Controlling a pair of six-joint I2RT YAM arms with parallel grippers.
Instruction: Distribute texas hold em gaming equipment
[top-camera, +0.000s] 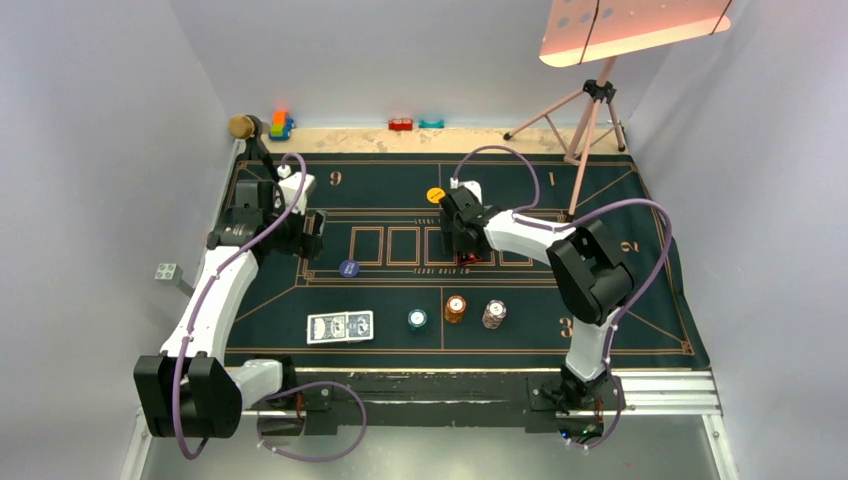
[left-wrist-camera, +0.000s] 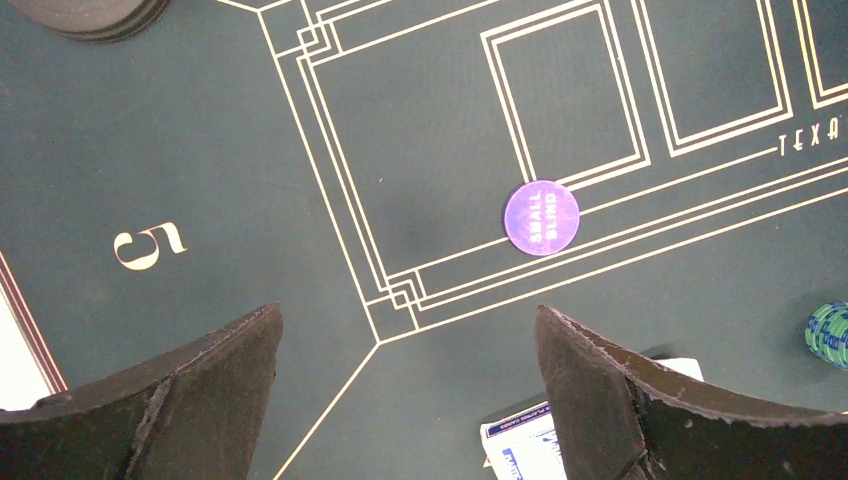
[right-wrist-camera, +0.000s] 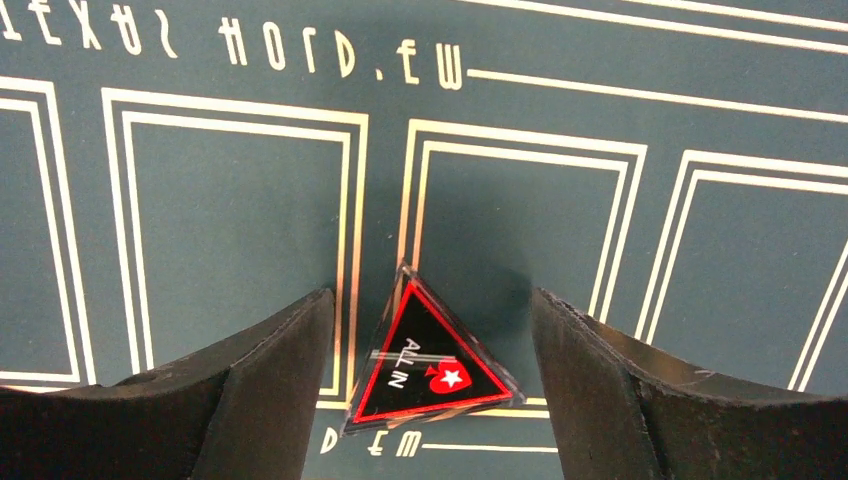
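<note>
A red-edged black triangular "ALL IN" marker (right-wrist-camera: 430, 362) lies flat on the green mat's card boxes. My right gripper (right-wrist-camera: 432, 300) stands open around it, with a gap between each finger and the marker. In the top view this gripper (top-camera: 462, 245) is at the mat's middle. My left gripper (left-wrist-camera: 410, 312) hangs open and empty over the mat's left side (top-camera: 312, 235). A purple "SMALL BLIND" button (left-wrist-camera: 541, 217) lies ahead of it. Blue-backed cards (top-camera: 340, 326) lie near the front edge. Teal (top-camera: 417, 319), orange (top-camera: 456, 308) and white-brown (top-camera: 494, 313) chip stacks stand to their right. A yellow button (top-camera: 435, 195) lies farther back.
The dark green felt mat (top-camera: 600, 200) covers the table. Toy blocks (top-camera: 281, 124) and a brown ball (top-camera: 243, 126) sit along the back edge. A pink tripod (top-camera: 585, 120) stands at the back right. A grey block (top-camera: 166, 271) lies off the mat's left side.
</note>
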